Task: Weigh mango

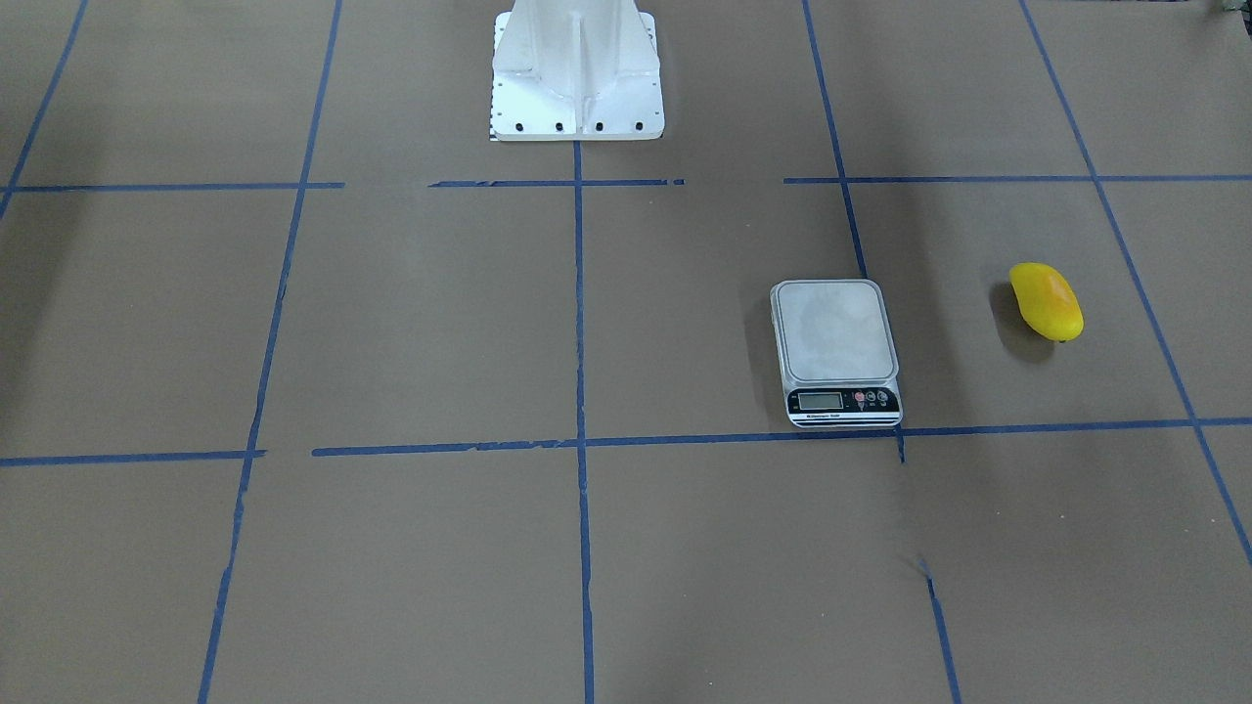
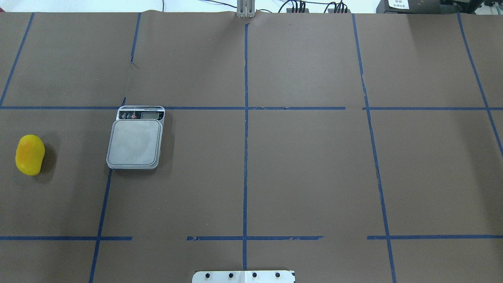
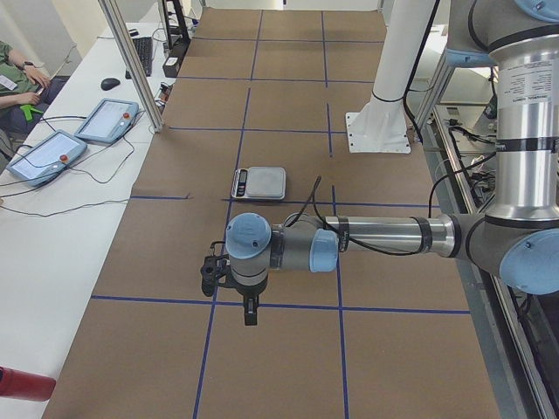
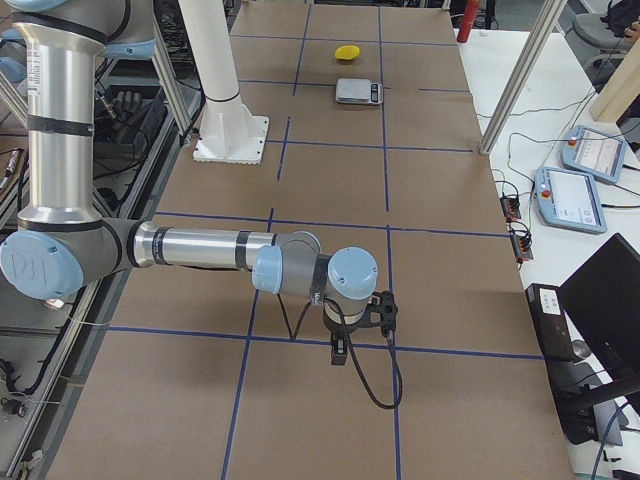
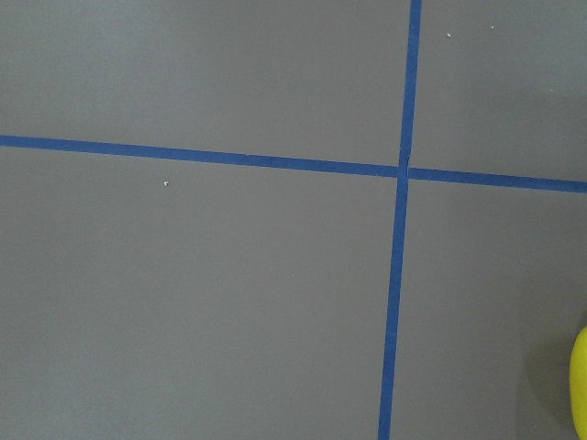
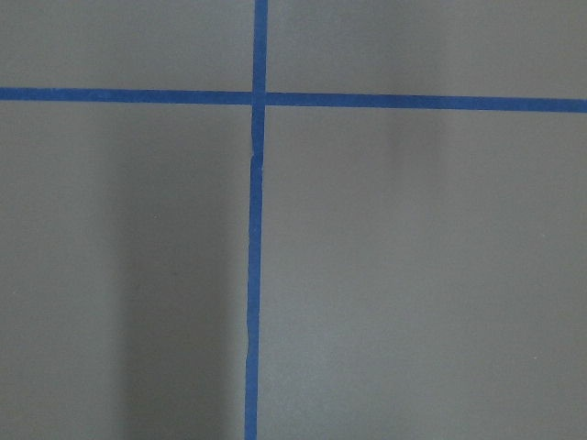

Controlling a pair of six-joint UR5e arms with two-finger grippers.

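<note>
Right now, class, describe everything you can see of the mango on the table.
The mango is a smooth, slightly curved oval fruit, yellow with an orange blush on top. It looks whole. It lies on its side on the brown-papered table, at the robot's left, apart from the grey scale. Only the table touches it; its shadow falls toward the scale.
</note>
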